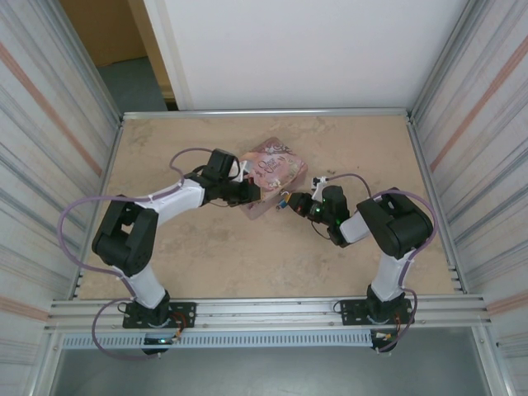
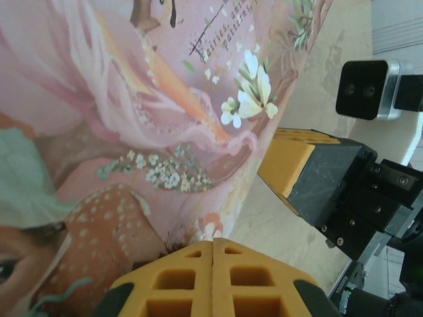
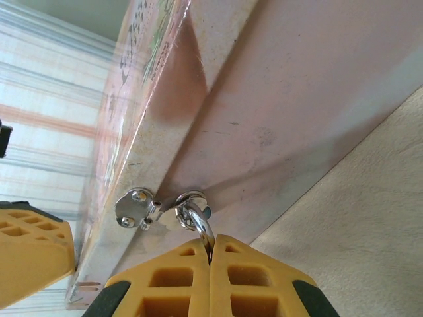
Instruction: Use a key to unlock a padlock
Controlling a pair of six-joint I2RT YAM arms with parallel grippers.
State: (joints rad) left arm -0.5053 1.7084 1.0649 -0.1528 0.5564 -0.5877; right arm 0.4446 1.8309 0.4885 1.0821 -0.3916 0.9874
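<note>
Unlocking seemed hardly begun: padlock (image 3: 199, 224) hung on the hasp (image 3: 135, 210) of the pink tin (image 3: 297, 86), right jaws clenched on its shackle; left jaws clenched too (on the key? I could not tell).

Tin (image 2: 132, 132): cut off by the top and left edges in the left wrist view, and by the top and right edges in the right wrist view. Padlock (image 3: 198, 221): only the shackle loop shows at the tin's clasp (image 3: 135, 208). Its body is hidden behind the right gripper (image 3: 211, 243), and a grip cannot be told. Top view: padlock is a mere speck, no detail. Left gripper (image 2: 213, 244): cut off by the bottom edge.
</note>
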